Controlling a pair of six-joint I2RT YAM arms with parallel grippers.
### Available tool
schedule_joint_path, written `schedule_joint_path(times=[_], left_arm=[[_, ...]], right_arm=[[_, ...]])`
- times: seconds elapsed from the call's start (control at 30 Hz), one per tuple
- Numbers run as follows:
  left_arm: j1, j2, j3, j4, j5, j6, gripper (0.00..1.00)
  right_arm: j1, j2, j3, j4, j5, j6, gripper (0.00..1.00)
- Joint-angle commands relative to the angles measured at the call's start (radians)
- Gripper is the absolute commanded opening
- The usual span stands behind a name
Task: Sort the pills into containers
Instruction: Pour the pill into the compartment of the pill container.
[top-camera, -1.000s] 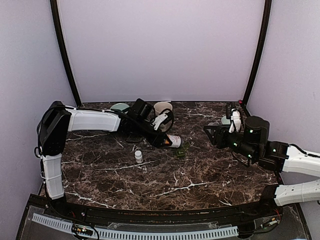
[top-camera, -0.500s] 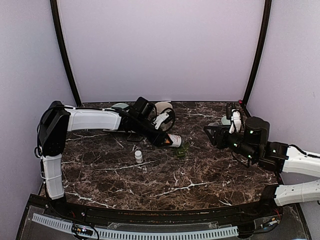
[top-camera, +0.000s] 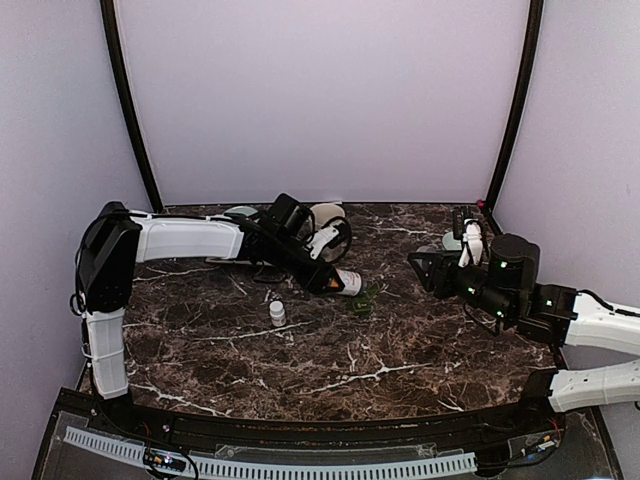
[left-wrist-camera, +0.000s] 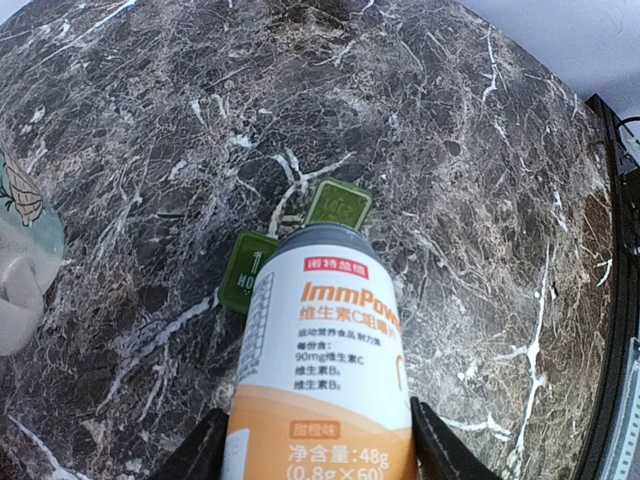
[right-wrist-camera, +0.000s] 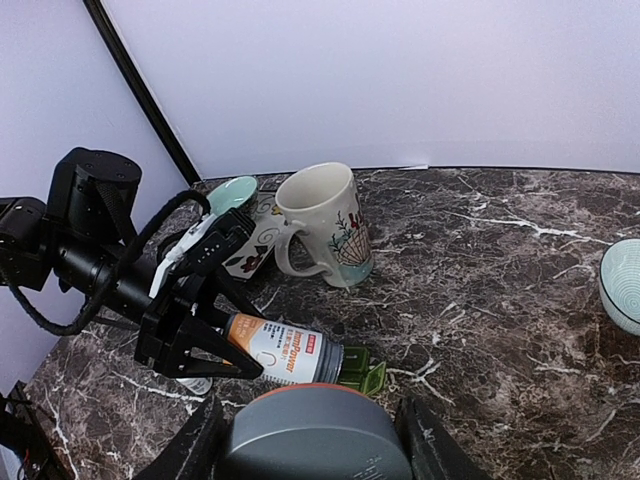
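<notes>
Left gripper (left-wrist-camera: 320, 450): jaws part-spread, clamped on the orange-and-white pill bottle (left-wrist-camera: 325, 340), which tilts mouth-forward.
Pill box (left-wrist-camera: 339, 204): on the marble at the bottle's mouth, just ahead of the fingers. No pills visible inside.
Right gripper (right-wrist-camera: 308, 455): part-open around a round grey object (right-wrist-camera: 310, 420), well apart from the box.
Sorting judged barely begun.

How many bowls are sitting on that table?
2. A pale green bowl sits at the back, left of the cream mug. A ringed bowl sits far right, cut off by the right wrist view's edge. More could be hidden behind the arms.
</notes>
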Motion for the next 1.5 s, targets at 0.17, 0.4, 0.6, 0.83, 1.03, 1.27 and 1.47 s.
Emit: schedule_joint_path(times=[0.17,0.4,0.6,0.83,1.03,1.27,1.47], left_arm=[[-0.016,0.012,0.060,-0.038,-0.012,0.023,0.00],[-0.023,0.026,0.079,-0.060,-0.026,0.027,0.00],[-0.025,0.037,0.093,-0.078,-0.038,0.031,0.00],[-0.028,0.044,0.107,-0.089,-0.043,0.036,0.00],[-0.035,0.053,0.124,-0.112,-0.053,0.043,0.00],[-0.042,0.058,0.144,-0.134,-0.071,0.050,0.00],[-0.047,0.059,0.156,-0.150,-0.086,0.052,0.00]], right_arm=[[-0.005,-0.018,-0.012,0.045,0.002,0.012,0.13],[-0.005,-0.019,-0.012,0.044,0.004,0.009,0.13],[-0.005,-0.016,-0.011,0.046,0.002,0.008,0.13],[-0.004,-0.012,-0.009,0.047,0.000,0.008,0.13],[-0.005,-0.011,-0.011,0.050,0.000,0.009,0.13],[-0.005,-0.011,-0.012,0.051,-0.001,0.009,0.13],[-0.005,-0.011,-0.016,0.052,-0.002,0.012,0.13]])
